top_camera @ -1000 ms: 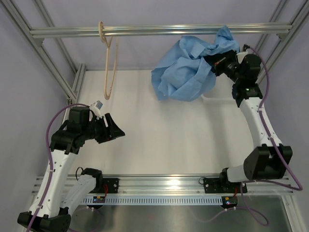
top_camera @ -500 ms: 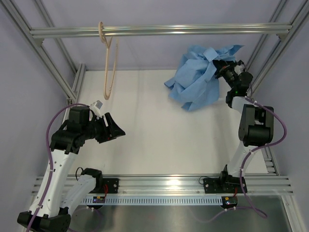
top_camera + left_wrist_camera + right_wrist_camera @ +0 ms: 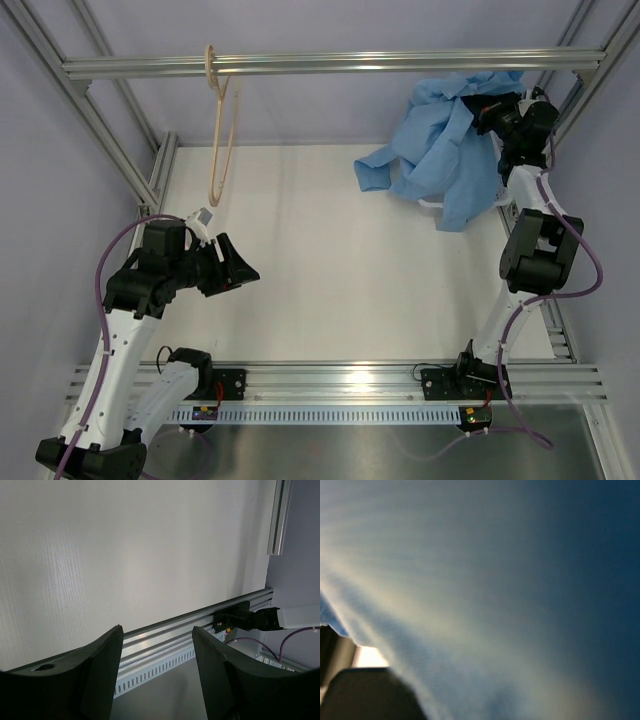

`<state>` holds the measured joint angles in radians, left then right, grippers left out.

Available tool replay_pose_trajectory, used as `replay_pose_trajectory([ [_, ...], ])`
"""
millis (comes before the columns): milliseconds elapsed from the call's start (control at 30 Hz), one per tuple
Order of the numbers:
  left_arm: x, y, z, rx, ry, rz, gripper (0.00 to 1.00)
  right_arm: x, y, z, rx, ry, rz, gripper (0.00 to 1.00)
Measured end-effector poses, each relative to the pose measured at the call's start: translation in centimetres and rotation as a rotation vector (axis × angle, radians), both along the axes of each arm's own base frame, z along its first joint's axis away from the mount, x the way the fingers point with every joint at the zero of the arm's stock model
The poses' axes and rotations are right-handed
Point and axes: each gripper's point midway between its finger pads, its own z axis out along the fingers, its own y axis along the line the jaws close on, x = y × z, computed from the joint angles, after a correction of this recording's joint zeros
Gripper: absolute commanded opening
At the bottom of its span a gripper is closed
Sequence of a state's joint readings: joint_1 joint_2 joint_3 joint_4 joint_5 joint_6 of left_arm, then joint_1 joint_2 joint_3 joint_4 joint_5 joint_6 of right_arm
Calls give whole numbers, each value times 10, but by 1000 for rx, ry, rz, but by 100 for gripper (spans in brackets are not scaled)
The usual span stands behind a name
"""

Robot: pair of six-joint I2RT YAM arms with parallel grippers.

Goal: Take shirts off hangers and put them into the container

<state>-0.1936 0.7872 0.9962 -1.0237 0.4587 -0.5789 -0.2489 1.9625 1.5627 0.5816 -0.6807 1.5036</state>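
Right fingers [image 3: 490, 108] are pinched shut on the shirt [image 3: 450, 170], now held up at the counter's back right corner; a second ago the bundle hung higher and further left. It drapes over the mostly hidden basket [image 3: 429, 207], so the drop looks close. Hanger [image 3: 222, 130] bare, unmoved. Left fingers [image 3: 102, 675] part open, empty, unchanged.

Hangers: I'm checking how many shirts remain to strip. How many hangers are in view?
1. The wooden hanger hangs bare from the overhead rail, far left. The lifted shirt in the right gripper hides none of the rail.
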Motion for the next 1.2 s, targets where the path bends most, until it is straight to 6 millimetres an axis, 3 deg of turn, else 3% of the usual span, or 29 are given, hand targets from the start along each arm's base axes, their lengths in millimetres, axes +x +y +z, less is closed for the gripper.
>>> replay_pose_trajectory([
  [167, -1, 0, -1, 0, 7, 2, 62, 32, -8, -28, -192, 86, -18, 0],
  [300, -3, 0, -2, 0, 11, 2, 62, 50, -25, -78, -378, 257, -64, 0],
  [500, -8, 1, -5, -3, 21, 4, 61, 49, -45, -160, -713, 581, -137, 0],
  [600, -8, 0, -3, -12, 21, 4, 61, 39, -46, -207, -851, 731, -111, 2],
  [700, -9, -3, -1, -28, 22, -1, 61, 17, -42, -261, -965, 899, -39, 26],
  [767, -9, -4, 0, -38, 20, -8, 61, -1, -36, -294, -1030, 996, 24, 30],
  [867, -9, -7, 3, -56, 17, -18, 62, -28, -27, -325, -1101, 1105, 112, 39],
  [933, -9, -9, 4, -65, 16, -22, 61, -38, -24, -329, -1118, 1129, 140, 45],
  [1033, -9, -11, 7, -81, 11, -29, 61, -48, -24, -319, -1141, 1129, 142, 54],
  [1200, -5, -20, 11, -130, -7, -58, 61, -41, -26, -279, -1158, 1037, 103, 67],
])
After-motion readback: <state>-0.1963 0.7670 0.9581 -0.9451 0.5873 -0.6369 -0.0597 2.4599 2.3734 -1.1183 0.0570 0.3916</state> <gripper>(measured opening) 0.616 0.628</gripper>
